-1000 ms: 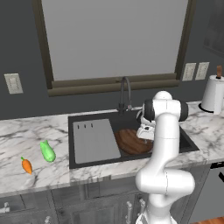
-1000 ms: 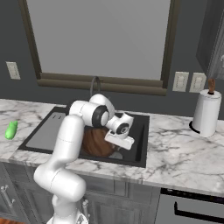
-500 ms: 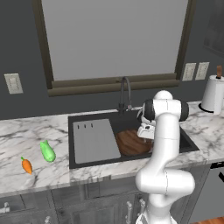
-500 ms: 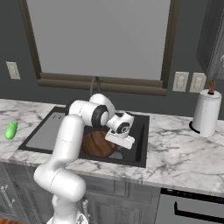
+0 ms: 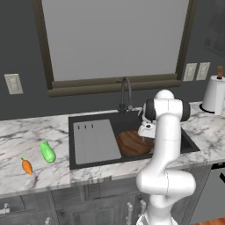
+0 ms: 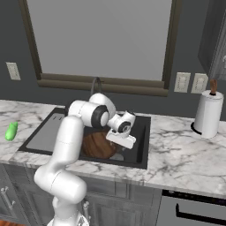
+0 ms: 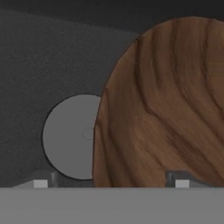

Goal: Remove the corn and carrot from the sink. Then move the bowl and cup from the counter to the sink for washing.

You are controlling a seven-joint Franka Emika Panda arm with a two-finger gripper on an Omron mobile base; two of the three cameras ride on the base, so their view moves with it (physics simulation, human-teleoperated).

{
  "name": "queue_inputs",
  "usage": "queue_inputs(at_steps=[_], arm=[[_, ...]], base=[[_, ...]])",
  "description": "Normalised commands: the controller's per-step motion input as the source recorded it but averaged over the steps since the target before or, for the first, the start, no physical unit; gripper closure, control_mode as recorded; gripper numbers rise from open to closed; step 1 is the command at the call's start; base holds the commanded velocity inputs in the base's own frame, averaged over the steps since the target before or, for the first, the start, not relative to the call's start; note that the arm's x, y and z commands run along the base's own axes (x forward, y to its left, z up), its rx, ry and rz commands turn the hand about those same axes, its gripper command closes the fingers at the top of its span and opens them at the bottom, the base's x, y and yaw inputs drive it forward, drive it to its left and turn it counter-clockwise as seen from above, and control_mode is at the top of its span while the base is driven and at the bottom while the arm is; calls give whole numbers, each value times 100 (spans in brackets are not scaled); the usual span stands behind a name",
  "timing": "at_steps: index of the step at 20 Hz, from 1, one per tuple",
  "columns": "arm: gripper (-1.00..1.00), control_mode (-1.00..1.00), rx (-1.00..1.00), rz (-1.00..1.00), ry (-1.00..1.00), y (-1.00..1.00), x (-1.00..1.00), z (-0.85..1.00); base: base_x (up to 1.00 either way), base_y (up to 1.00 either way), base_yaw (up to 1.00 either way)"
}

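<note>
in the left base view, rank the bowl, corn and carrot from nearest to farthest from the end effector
1. The bowl, in the sink, right beside the end effector.
2. The corn, on the counter left of the sink.
3. The carrot, farther left still and nearer the counter's front edge.

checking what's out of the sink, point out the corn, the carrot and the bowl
corn (image 5: 47,151), left base view, middle of the green body lying on the counter
carrot (image 5: 27,166), left base view, middle of the orange root
bowl (image 5: 132,142), left base view, bare wood inside, down in the sink
</note>
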Motion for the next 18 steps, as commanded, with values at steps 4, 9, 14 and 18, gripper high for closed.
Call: queue_inputs(at_steps=[4,9,14,18], arm=[[-100,-100,0,0,0,-3,0,37],[-100,-100,0,0,0,-7,-9,37],[-100,-100,0,0,0,-10,-20,37],[-100,-100,0,0,0,-11,-24,38]], base=[[0,0,0],[0,0,0],[0,0,0],[0,0,0]])
